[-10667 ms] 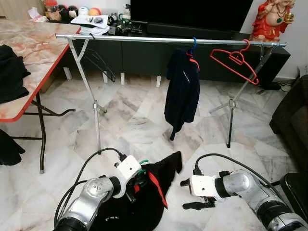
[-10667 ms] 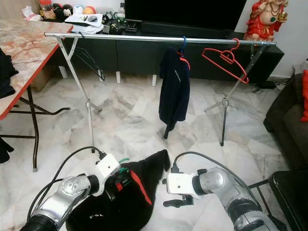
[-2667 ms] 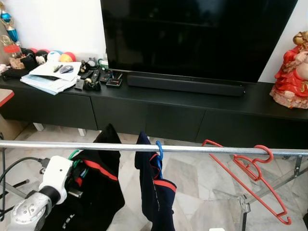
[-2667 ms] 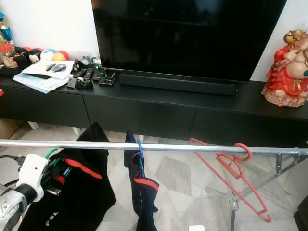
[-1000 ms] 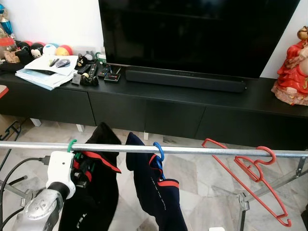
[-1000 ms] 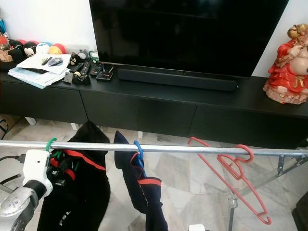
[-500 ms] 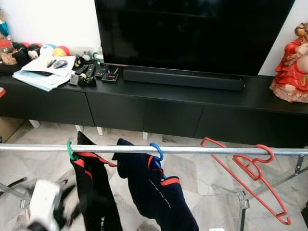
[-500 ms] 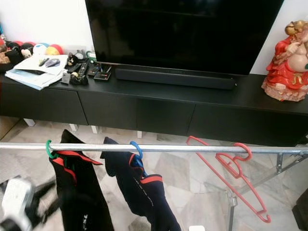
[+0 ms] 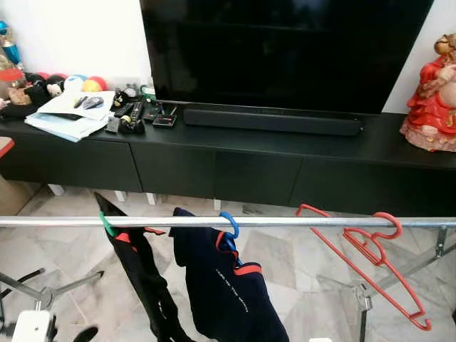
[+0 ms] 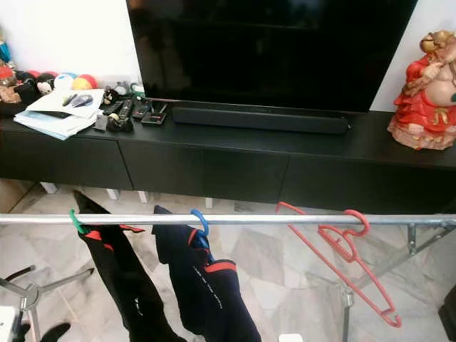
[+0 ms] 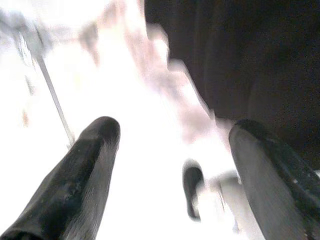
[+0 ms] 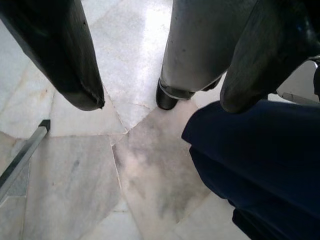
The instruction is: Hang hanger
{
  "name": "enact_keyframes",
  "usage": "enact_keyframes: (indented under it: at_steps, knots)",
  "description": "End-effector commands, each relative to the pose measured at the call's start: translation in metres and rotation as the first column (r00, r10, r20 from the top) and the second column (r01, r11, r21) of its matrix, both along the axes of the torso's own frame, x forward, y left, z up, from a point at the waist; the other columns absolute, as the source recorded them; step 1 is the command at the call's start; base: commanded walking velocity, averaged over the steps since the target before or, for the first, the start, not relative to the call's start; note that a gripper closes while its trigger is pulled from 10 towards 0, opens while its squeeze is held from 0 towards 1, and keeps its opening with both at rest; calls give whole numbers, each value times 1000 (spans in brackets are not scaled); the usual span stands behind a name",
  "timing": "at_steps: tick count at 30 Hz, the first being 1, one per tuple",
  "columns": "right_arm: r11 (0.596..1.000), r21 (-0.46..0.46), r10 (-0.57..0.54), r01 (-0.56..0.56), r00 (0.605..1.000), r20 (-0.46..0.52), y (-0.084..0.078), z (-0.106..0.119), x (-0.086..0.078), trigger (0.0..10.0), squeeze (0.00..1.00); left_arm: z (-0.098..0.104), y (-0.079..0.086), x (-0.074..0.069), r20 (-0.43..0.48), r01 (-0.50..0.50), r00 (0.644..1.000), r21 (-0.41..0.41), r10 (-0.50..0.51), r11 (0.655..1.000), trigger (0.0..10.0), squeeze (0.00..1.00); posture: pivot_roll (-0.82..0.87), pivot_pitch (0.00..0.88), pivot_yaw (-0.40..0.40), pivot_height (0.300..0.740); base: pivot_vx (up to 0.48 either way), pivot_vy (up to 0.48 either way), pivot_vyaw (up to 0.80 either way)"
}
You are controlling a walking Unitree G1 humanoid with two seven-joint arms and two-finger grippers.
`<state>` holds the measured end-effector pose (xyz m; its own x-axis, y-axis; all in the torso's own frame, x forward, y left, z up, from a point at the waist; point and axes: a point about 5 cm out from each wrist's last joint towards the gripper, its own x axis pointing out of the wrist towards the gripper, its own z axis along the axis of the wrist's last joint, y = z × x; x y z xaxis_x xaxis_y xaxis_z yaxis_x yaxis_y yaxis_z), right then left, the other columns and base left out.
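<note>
The left gripper (image 11: 172, 175) is low by the marble floor (image 9: 78, 263), its white wrist housing just in view at the bottom left corner of the head view; its two black fingers (image 11: 80, 170) stand wide apart with nothing between them. The right gripper (image 12: 160, 100) hangs low as well, jaws apart and empty, pointing down at the floor tiles with dark blue cloth just beside one finger.

Across the scene runs the silver clothes rail (image 9: 285, 223), level from side to side. The green hanger (image 9: 105, 224) is hooked over it towards the left end, carrying a black garment with red trim (image 9: 142, 274) that hangs straight down, free of either gripper. Just beside it to the right, a blue hanger (image 9: 229, 222) on the same rail holds a dark navy garment (image 9: 228, 292) with a red band at the collar. Well apart, further right, an empty red hanger (image 9: 370, 263) hangs tilted from the rail.

Beyond the rail stands a long black TV cabinet (image 9: 235, 167) bearing a soundbar (image 9: 274, 121), a large dark television (image 9: 285, 50), papers and remote controls (image 9: 135, 114) at the left, and a red-robed figurine (image 9: 433, 92) at the right
</note>
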<state>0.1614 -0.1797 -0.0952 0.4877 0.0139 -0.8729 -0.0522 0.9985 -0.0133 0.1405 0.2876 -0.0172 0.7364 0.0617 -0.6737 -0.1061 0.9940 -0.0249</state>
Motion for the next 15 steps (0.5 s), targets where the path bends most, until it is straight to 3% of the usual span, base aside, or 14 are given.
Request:
enact_keyframes:
  at_steps: [1, 6, 11, 13, 15]
  knots:
    - [1000, 0, -13, 13, 1000, 2, 1, 0, 0, 10000, 0, -22, -13, -8, -89, 14, 996, -22, -16, 1000, 10000, 0, 59, 39, -11, 721, 0, 0, 0]
    - [998, -1, -64, 64, 998, 5, 1, 0, 0, 10000, 0, -55, -45, -3, -186, 93, 978, -19, -95, 995, 10000, 0, 46, 50, -16, 721, 0, 0, 0]
    - [988, -6, -156, 156, 988, 5, 0, -1, -2, 10000, 0, -62, -53, 2, -223, 173, 961, 25, -163, 985, 10000, 0, 19, 59, -10, 721, 0, 0, 0]
    - [976, -23, -215, 215, 977, 13, -1, -1, -2, 10000, 0, -61, -58, 15, -231, 283, 938, 88, -257, 955, 10000, 0, 6, 73, -10, 721, 0, 0, 0]
    - [975, -27, -221, 221, 975, 14, -2, -1, -2, 10000, 0, -61, -58, 18, -236, 306, 932, 107, -275, 946, 10000, 0, 6, 73, -10, 721, 0, 0, 0]
